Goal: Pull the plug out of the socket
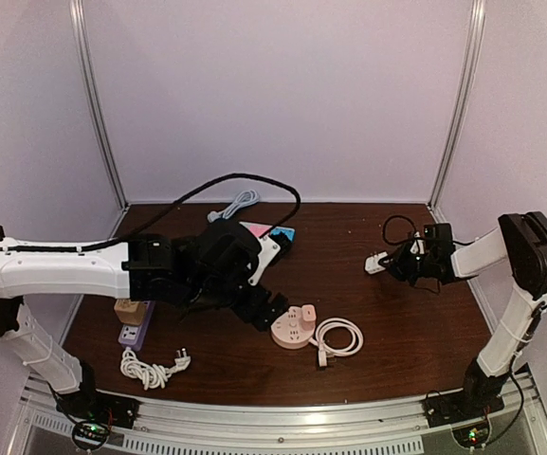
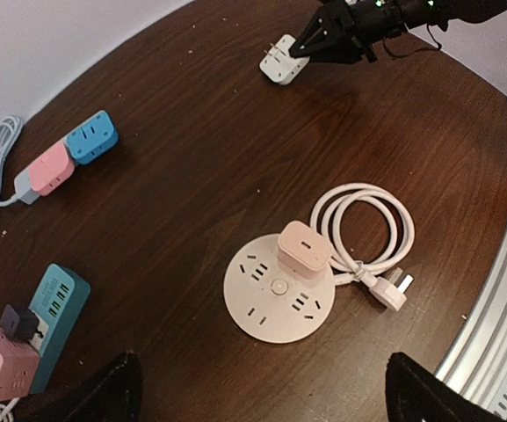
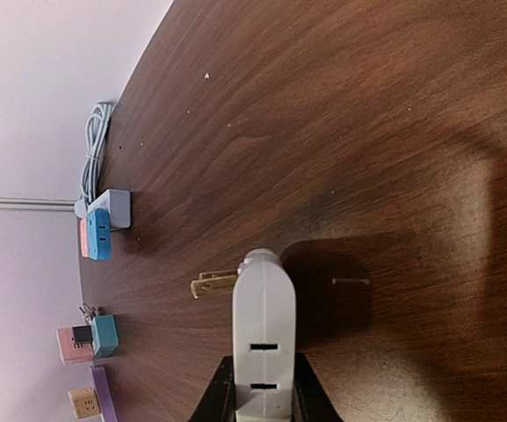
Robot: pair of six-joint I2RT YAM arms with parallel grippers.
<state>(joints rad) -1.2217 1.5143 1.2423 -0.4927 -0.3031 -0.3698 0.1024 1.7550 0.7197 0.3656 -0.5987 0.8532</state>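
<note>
left wrist view is looking down on the socket (image 2: 275,294), a round one lying on the table (image 2: 191,176) with a pink plug (image 2: 302,248) standing upright near its far right edge. the left gripper (image 2: 260,360) is hovering above with fingers spread wide, holding nothing, and the plug is sitting just ahead of that gap, so the left arm is by far the nearer. the right gripper (image 3: 264,391) is clamping a white plug (image 3: 264,316), prongs bare, well apart to the right.
</note>
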